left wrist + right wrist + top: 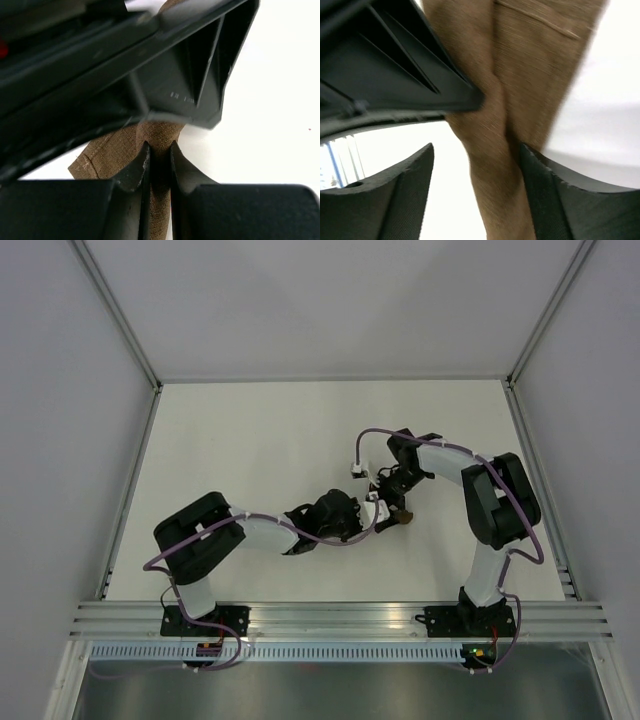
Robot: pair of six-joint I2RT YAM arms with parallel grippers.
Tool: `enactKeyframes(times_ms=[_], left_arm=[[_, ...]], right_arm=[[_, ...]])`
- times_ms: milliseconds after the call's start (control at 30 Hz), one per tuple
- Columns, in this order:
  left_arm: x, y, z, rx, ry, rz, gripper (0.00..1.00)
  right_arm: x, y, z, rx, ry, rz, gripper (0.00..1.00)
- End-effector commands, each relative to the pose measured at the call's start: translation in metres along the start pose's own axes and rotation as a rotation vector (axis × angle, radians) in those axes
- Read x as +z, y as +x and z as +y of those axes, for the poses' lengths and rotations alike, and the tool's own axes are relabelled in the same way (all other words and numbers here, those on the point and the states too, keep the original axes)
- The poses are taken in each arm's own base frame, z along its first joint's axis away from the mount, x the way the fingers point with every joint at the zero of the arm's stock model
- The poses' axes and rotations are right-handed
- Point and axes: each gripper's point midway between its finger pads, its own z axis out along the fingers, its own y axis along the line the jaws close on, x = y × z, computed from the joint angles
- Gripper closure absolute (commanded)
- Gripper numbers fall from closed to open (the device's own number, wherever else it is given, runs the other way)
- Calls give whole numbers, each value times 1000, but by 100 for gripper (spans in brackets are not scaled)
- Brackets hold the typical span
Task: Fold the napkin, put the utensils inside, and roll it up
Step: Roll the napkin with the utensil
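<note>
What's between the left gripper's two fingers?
The dark brown fabric napkin, a bunched fold pinched by the left gripper; the left wrist view shows it.

We see the napkin (401,519) lying on the surface (260,440). The left end effector (160,150) sits just left of the napkin, a fold pinched between its fingers. The right end effector (476,150) is just behind the napkin and straddles it. The napkin touches one finger, apart from the other.
</note>
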Motion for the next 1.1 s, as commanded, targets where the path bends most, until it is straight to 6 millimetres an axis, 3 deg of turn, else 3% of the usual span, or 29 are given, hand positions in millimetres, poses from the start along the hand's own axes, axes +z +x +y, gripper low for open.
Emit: enactKeyframes(times_ms=[0,133,433,467,500,567,667,700,733,767,833,900,1067], left_arm=[[-10,40,-36,-181,173,143,96],[-10,43,-36,-206,194,163,98],[-13,51,-34,-351,300,241,97],[-12,45,-34,-363,330,230,97],[-13,55,-34,-389,341,269,97],[-10,51,-32,-408,358,267,97],[-10,57,-40,-446,407,310,96],[-10,57,-38,-465,412,314,96],[-11,61,-43,-494,443,336,95],[-9,58,-38,-510,449,331,94],[-12,58,-43,-554,495,348,93],[-10,59,-41,-585,519,358,93],[-10,59,-34,-670,572,382,91]], right_arm=[[-16,7,-19,-40,144,44,22],[-40,-3,-29,-8,213,-60,21],[-89,-17,-18,-30,339,-297,21],[-94,-12,-18,-17,342,-318,21],[-99,-12,-14,-29,340,-331,21],[-105,-4,-7,-65,339,-338,21],[-98,11,0,-124,382,-326,21],[-105,8,3,-164,440,-334,20],[-97,13,2,-191,470,-329,20],[-104,12,3,-223,544,-314,19],[-94,10,7,-286,584,-310,19],[-99,6,11,-331,666,-305,18],[-75,-3,18,-462,722,-255,15]])
